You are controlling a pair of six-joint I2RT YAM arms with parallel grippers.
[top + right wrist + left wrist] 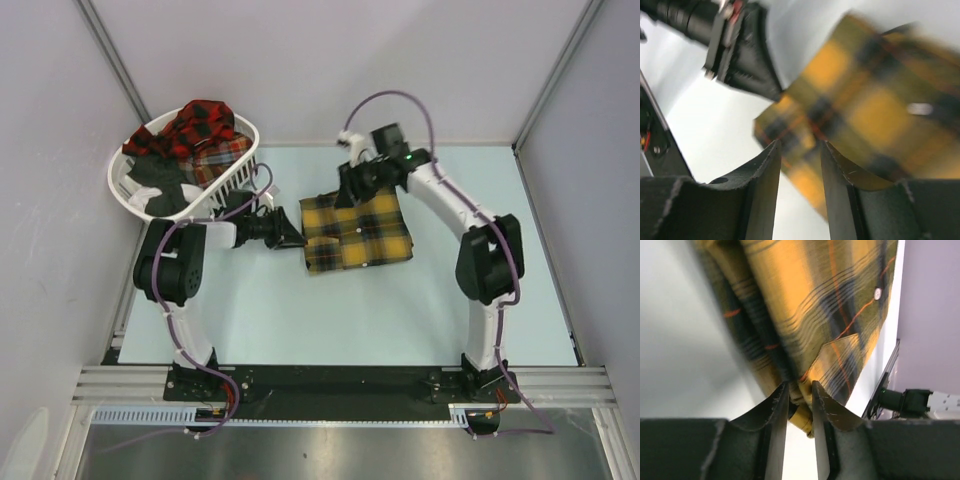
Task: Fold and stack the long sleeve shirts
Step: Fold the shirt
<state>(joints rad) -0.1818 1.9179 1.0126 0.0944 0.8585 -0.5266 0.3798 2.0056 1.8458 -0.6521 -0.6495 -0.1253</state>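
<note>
- Folded shirt (356,232) is lying on the table (330,310), between the two grippers.
- Left gripper (295,232) is sitting at the shirt's left edge. That edge is poking in between its jaws, and the rest is spreading out ahead of them.
- Right gripper (352,185) is hanging over the shirt's far-left corner, which is lying just ahead of its jaws.
- Basket (125,190) is sitting behind the left jaws, well apart from the right jaws.
- Heap of shirts (200,130) is lying in the basket.

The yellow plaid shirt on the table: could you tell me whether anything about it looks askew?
The yellow plaid shirt lies folded but slightly rotated against the table edges; nothing else about it stands out.
</note>
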